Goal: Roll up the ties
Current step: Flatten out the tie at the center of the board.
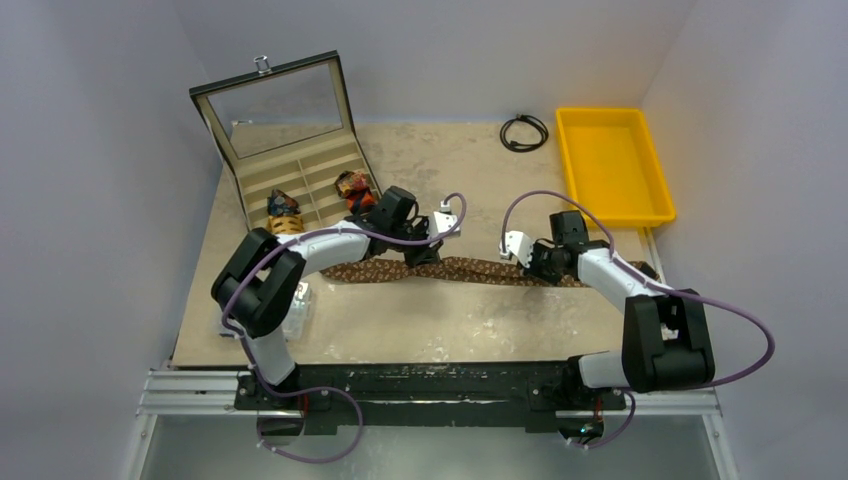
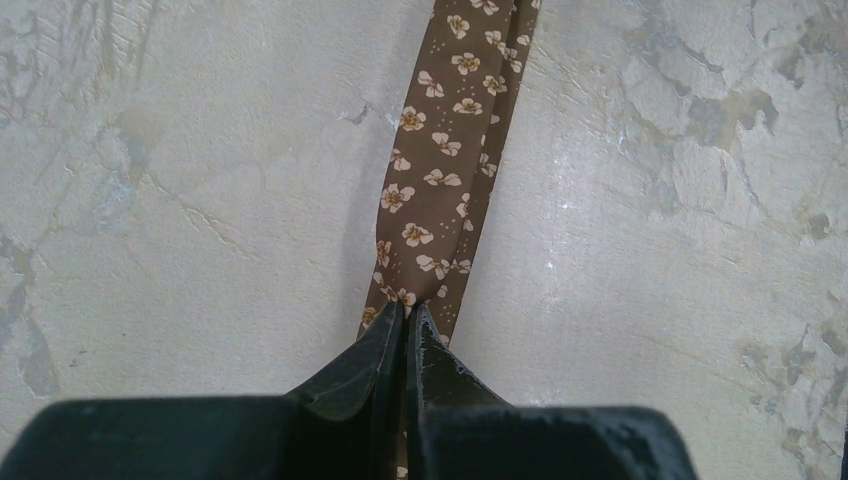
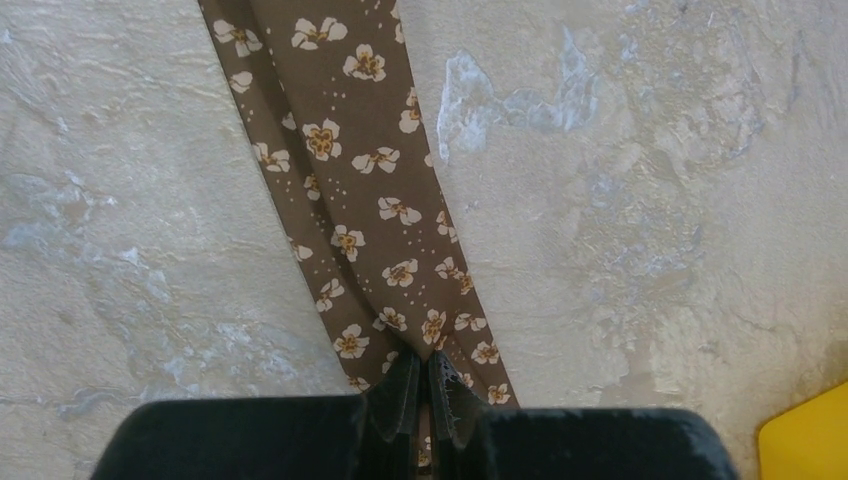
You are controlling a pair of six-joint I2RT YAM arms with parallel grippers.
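A brown tie [image 1: 470,269] with small light flowers lies stretched left to right across the table's middle. My left gripper [image 1: 425,252] is shut on it near its left part; in the left wrist view the jaws [image 2: 410,312] pinch the fabric [image 2: 440,170]. My right gripper [image 1: 535,265] is shut on it toward its right part; in the right wrist view the jaws [image 3: 425,358] pinch the fabric [image 3: 370,200]. Two rolled ties sit in the open box: a blue and yellow coil [image 1: 284,210] and a red-orange and black coil [image 1: 354,188].
The open display box [image 1: 295,160] with its glass lid up stands at the back left. A yellow tray [image 1: 610,165] is at the back right, its corner showing in the right wrist view [image 3: 805,440]. A black cable loop [image 1: 524,131] lies by it. A clear packet [image 1: 298,308] lies front left.
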